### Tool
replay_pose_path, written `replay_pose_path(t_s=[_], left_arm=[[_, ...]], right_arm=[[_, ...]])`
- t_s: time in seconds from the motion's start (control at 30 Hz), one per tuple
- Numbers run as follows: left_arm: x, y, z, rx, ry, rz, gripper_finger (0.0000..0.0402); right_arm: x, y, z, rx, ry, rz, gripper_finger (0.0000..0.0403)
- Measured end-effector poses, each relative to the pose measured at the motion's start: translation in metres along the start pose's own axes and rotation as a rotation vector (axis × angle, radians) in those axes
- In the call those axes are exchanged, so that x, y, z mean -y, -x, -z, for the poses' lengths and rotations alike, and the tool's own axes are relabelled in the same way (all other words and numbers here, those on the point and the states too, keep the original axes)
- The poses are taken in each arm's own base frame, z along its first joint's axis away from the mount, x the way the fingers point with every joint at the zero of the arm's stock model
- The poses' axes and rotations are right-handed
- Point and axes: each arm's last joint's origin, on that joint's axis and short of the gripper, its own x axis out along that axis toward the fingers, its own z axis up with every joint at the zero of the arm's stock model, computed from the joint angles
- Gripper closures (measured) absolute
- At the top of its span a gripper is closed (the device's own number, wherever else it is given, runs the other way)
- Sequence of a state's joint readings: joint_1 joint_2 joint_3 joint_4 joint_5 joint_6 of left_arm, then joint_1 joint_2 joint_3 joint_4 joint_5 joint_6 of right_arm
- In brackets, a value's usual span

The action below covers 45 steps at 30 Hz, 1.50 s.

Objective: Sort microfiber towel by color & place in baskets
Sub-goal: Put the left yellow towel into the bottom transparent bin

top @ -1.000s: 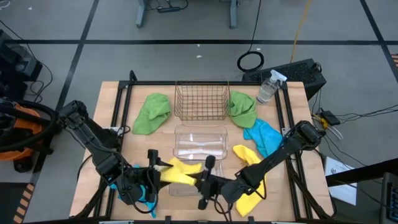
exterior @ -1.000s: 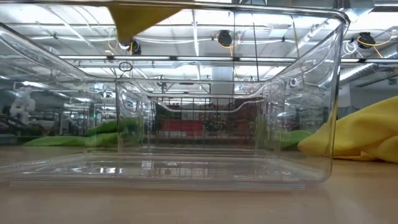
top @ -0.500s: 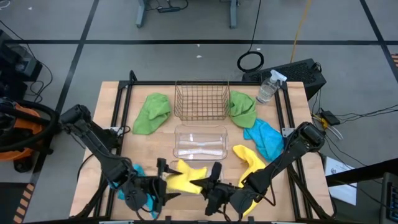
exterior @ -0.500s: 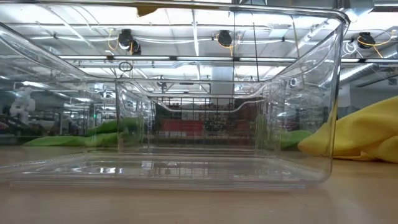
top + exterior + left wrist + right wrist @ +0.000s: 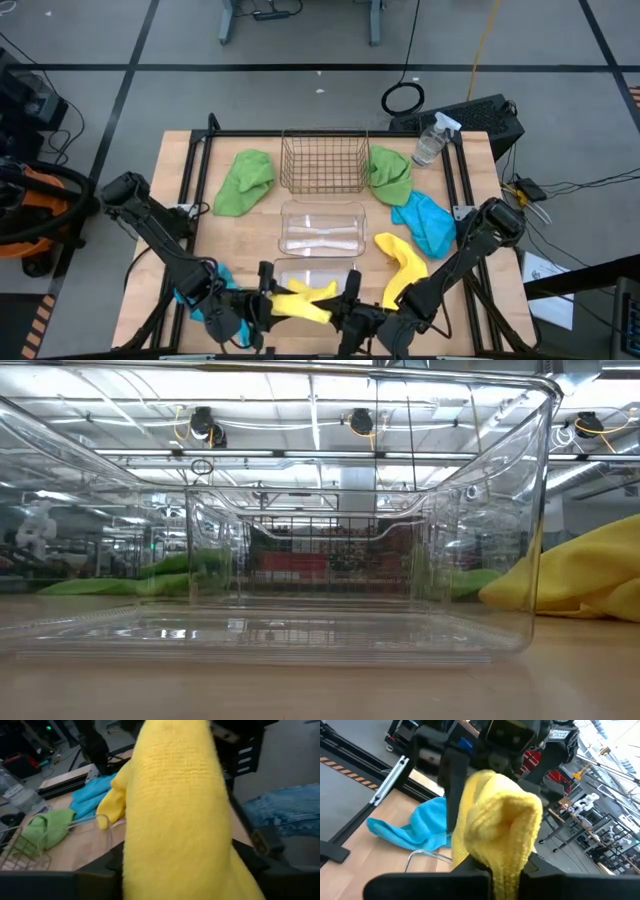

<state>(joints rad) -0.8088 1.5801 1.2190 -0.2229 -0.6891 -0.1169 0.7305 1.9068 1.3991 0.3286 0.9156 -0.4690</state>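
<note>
Table's (image 5: 200,265) near edge; yellow towel (image 5: 300,300) now lower, between half-closing left gripper (image 5: 262,303) and clamped right gripper (image 5: 348,308).

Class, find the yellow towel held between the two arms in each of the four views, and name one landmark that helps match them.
High view: the held yellow towel hangs bottom centre.
Low view: not in it.
Left wrist view: fills the centre.
Right wrist view: centre.
Shared landmark: the copper wire basket, also seen in the left wrist and low views.
</note>
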Motion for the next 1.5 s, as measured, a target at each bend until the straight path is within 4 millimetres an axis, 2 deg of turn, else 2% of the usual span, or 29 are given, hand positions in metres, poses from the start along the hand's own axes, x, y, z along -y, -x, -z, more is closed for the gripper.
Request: replay_pose_path(t_s=[0.1, 0.33, 0.4, 0.53, 0.6, 0.67, 0.8, 0.97, 1.1, 1.27, 1.5], left_arm=[[0.003, 0.003, -0.001, 0.013, 0.005, 0.021, 0.0207], [0.001, 0.002, -0.004, 0.03, 0.03, 0.013, 0.0213], [0.0, 0.002, -0.004, 0.032, 0.031, -0.006, 0.0228], [-0.001, 0.002, -0.004, 0.038, 0.032, -0.057, 0.0301], [-0.001, 0.002, -0.004, 0.038, 0.032, -0.059, 0.0353], [-0.001, 0.002, -0.005, 0.043, 0.037, -0.058, 0.0378], [-0.001, 0.002, -0.006, 0.057, 0.049, -0.056, 0.037], [-0.002, 0.004, -0.007, 0.061, 0.052, -0.056, 0.0366], [-0.003, 0.009, -0.01, 0.073, 0.06, -0.05, 0.0365], [-0.007, 0.015, -0.014, 0.088, 0.074, -0.028, 0.0365], [-0.007, 0.016, -0.015, 0.086, 0.065, 0.013, 0.0364]], right_arm=[[0.0, 0.0, 0.001, -0.009, -0.008, -0.004, 0.0392], [0.0, -0.001, 0.002, -0.012, -0.05, -0.002, 0.0392], [0.0, -0.001, 0.002, -0.015, -0.05, 0.003, 0.0392], [0.002, 0.0, 0.002, -0.038, -0.161, 0.073, 0.0382], [0.001, 0.001, 0.003, -0.047, -0.194, 0.084, 0.0368], [-0.001, 0.003, 0.004, -0.053, -0.218, 0.079, 0.0345], [-0.008, 0.011, 0.004, -0.064, -0.24, 0.053, 0.0286], [-0.023, 0.031, 0.001, -0.066, -0.161, 0.02, 0.0209], [-0.03, 0.049, -0.002, -0.08, -0.14, 0.104, 0.0164], [-0.033, 0.051, 0.008, -0.132, -0.151, 0.121, 0.0142], [-0.023, 0.034, 0.026, -0.217, -0.177, 0.156, 0.0152]])
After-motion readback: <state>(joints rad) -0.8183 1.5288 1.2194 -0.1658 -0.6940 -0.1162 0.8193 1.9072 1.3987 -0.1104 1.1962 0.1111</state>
